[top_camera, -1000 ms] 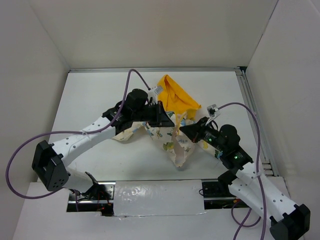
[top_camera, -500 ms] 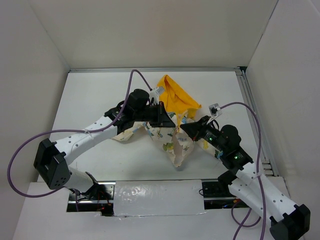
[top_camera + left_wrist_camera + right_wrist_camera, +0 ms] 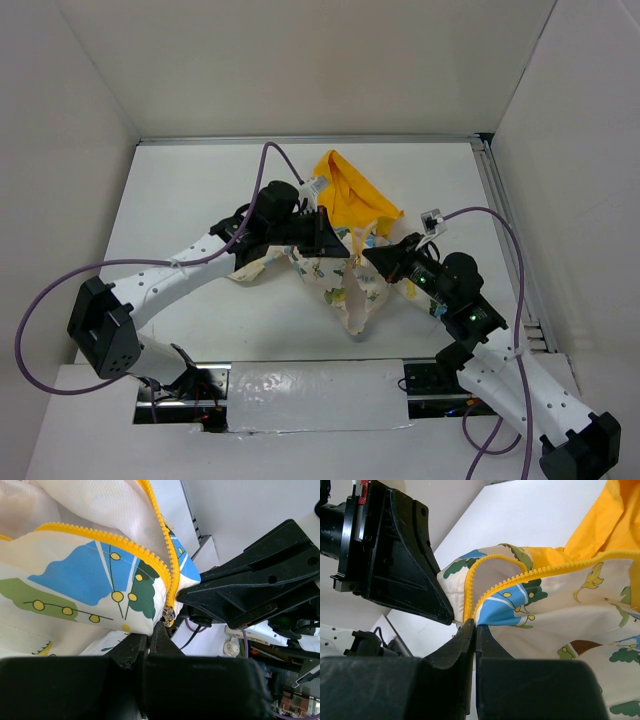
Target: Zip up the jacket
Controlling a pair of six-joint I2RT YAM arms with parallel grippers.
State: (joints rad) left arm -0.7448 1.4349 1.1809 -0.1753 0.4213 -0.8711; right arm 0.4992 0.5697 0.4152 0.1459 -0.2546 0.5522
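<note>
The jacket (image 3: 345,285) lies bunched mid-table, cream with blue and green prints, its yellow hood (image 3: 350,195) towards the back. My left gripper (image 3: 335,243) is shut on the jacket's edge (image 3: 125,622), right by the metal zipper slider (image 3: 168,615) at the end of the yellow zipper teeth (image 3: 150,555). My right gripper (image 3: 372,255) is shut on the jacket's edge (image 3: 520,610) where two yellow zipper strips (image 3: 520,577) meet. The two grippers face each other tip to tip, almost touching. The fabric between them is lifted off the table.
White walls enclose the white table (image 3: 200,190) on three sides. A metal rail (image 3: 505,230) runs along the right edge. Purple cables (image 3: 270,165) loop over both arms. A taped strip (image 3: 310,395) lies at the near edge between the arm bases.
The left gripper and the right gripper have hardly moved. Both stay shut on the jacket, which hangs a little narrower between them.
</note>
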